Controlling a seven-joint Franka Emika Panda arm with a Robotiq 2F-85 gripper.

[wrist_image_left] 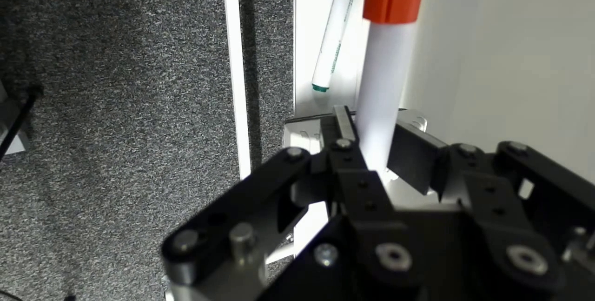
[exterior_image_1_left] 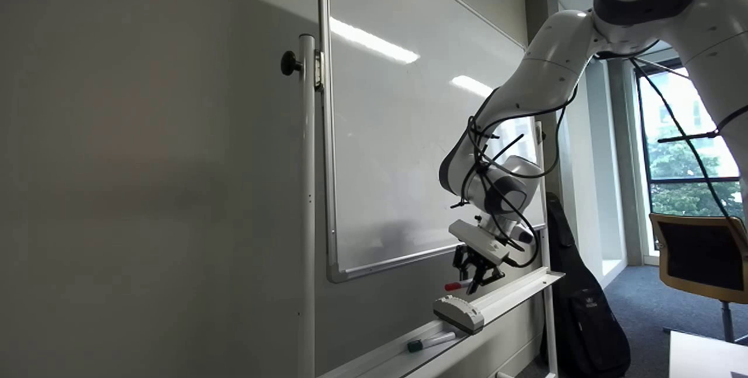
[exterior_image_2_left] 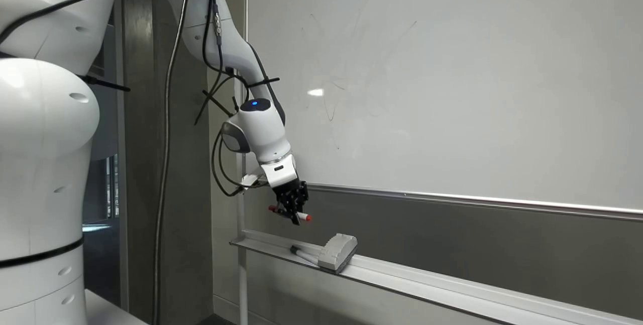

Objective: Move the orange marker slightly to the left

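A whiteboard (exterior_image_2_left: 452, 89) stands beside the tool (wrist_image_left: 377, 140); its tray (exterior_image_2_left: 427, 287) runs beneath, likely for storage. There the eraser (exterior_image_2_left: 337, 253) sits below the tool, dark side down, presumably for stability. The tool grips the marker (wrist_image_left: 388, 68) mid-barrel above the tray, probably for balance. On the green pen (wrist_image_left: 335, 31), also lower, the print is unreadable.

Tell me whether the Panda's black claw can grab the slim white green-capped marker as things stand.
Probably not yet: the claw is shut on the slim white orange-capped marker, above the long white ledge. Otherwise, the green-capped marker looks uncovered.
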